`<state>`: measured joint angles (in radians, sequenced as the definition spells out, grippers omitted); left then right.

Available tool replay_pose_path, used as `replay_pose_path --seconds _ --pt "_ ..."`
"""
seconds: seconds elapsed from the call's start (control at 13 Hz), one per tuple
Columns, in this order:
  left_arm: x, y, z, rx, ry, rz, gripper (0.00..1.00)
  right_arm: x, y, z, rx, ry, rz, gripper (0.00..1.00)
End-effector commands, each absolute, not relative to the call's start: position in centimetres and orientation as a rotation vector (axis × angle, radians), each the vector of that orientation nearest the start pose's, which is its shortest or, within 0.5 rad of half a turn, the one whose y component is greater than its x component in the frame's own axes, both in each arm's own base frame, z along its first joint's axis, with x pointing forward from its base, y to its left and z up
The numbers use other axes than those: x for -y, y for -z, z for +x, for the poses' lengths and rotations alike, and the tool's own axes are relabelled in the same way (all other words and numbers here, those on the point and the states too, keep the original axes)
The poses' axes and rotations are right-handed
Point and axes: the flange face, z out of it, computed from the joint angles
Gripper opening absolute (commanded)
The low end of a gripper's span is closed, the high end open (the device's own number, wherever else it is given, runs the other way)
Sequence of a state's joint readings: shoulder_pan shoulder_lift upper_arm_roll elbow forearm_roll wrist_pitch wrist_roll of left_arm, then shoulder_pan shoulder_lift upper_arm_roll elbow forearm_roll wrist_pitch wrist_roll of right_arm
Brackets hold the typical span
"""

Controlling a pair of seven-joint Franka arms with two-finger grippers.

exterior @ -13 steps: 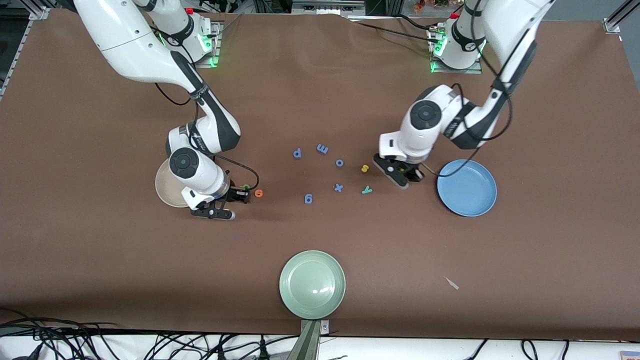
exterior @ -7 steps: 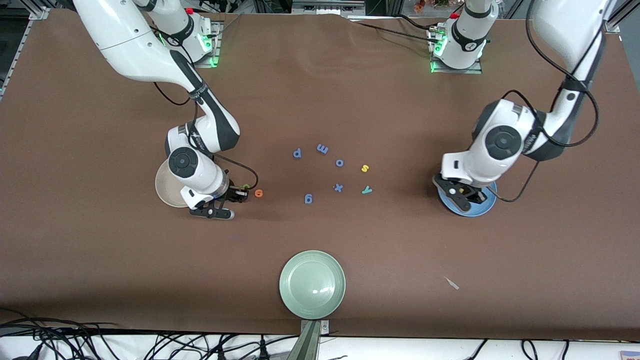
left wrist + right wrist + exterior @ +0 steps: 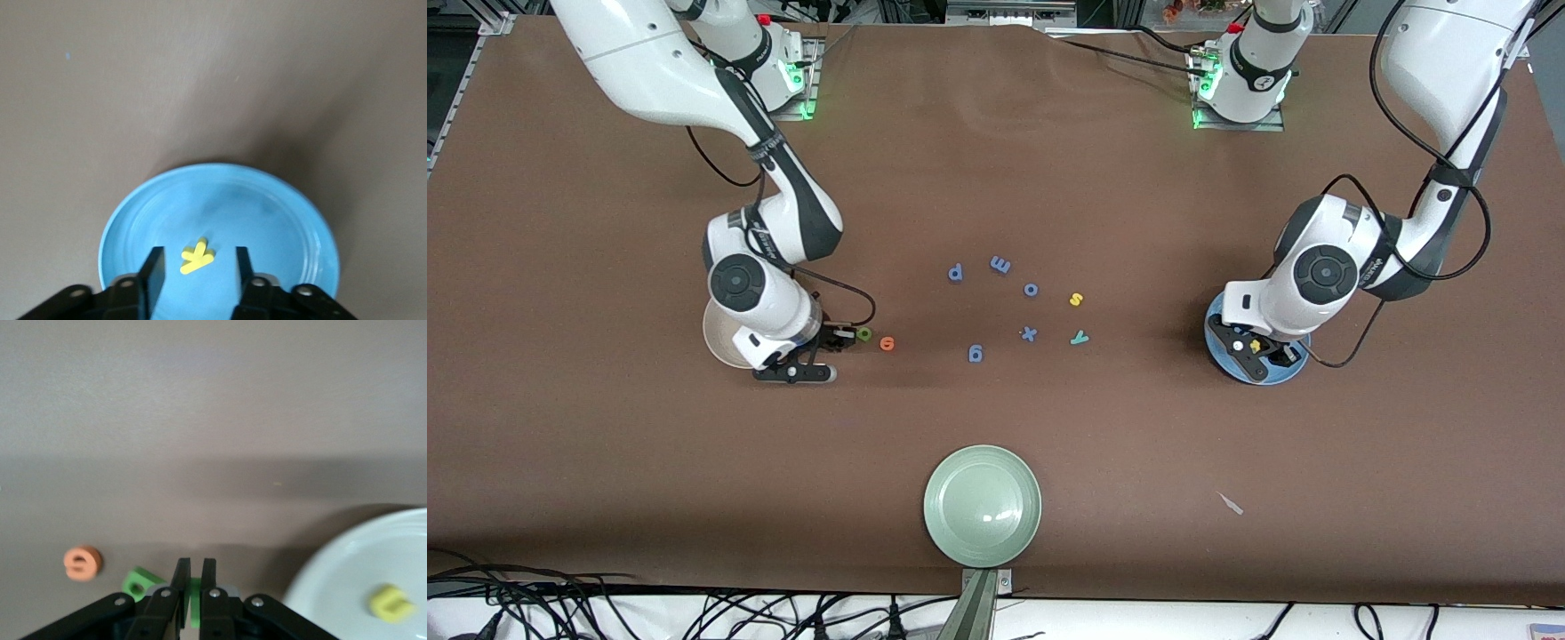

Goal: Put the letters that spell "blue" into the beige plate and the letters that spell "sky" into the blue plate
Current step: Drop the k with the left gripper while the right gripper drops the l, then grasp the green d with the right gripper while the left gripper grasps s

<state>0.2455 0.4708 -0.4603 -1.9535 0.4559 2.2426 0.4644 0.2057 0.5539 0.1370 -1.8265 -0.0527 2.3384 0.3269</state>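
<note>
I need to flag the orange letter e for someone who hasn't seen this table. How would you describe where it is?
Start at the beige plate toward the right arm's end of the table, where the right hand is shut on a thin green piece. Just past that hand, toward the table's middle, lies a green b, and beside it the orange e. It is the only orange letter on the table.

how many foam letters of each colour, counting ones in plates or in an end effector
blue: 5 (p, m, o, x, g)
yellow: 3 (s, k, u)
green: 2 (b, l)
teal: 1 (y)
orange: 1 (e)
total: 12
</note>
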Motion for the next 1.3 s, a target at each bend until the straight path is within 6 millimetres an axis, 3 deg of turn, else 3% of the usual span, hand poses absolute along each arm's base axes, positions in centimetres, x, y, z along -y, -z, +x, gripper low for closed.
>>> replay_pose_path --seconds 0.0,0.15,0.23,0.31,0.54,0.61,0.77,1.0,1.07,1.23 --pt "17.0 -28.6 58.9 -1.236 -0.202 -2.717 1.00 -16.5 -27.2 58.7 0.243 -0.145 -3.131 0.08" --pt "20.7 -28.8 57.6 -1.112 -0.183 -2.773 1.00 -12.2 -27.3 55.9 0.306 -0.168 -3.131 0.09" --pt "22.6 -28.6 56.8 -1.033 -0.181 -2.814 1.00 -11.5 -26.2 54.1 0.302 -0.164 -3.133 0.14" --pt "25.0 -28.5 55.8 -0.957 -0.187 -2.867 1.00 -11.4 -25.4 53.1 0.277 -0.135 -3.134 0.28" --pt "31.2 -27.3 52.9 -0.779 -0.185 -2.970 1.00 -11.8 -25.0 53.1 0.131 -0.125 -3.136 0.34" --pt "33.1 -26.3 51.9 -0.742 -0.188 -2.987 1.00 -12.7 -25.5 53.8 0.099 -0.099 -3.134 0.35" --pt "34.8 -23.7 51.0 -0.705 -0.178 -3.041 1.00 -17.5 -25.4 55.6 0.058 -0.064 -3.106 0.40" --pt "36.5 -21.0 50.0 -0.708 -0.160 -3.085 0.97 -23.2 -23.1 58.5 -0.054 -0.050 -3.077 0.43" --pt "36.8 -20.2 49.5 -0.722 -0.154 -3.095 0.96 -24.3 -21.8 58.5 -0.073 -0.061 -3.082 0.50" --pt "37.0 -19.2 49.2 -0.806 -0.087 -3.069 0.89 -26.1 -20.4 57.9 -0.066 -0.039 -3.091 0.52"
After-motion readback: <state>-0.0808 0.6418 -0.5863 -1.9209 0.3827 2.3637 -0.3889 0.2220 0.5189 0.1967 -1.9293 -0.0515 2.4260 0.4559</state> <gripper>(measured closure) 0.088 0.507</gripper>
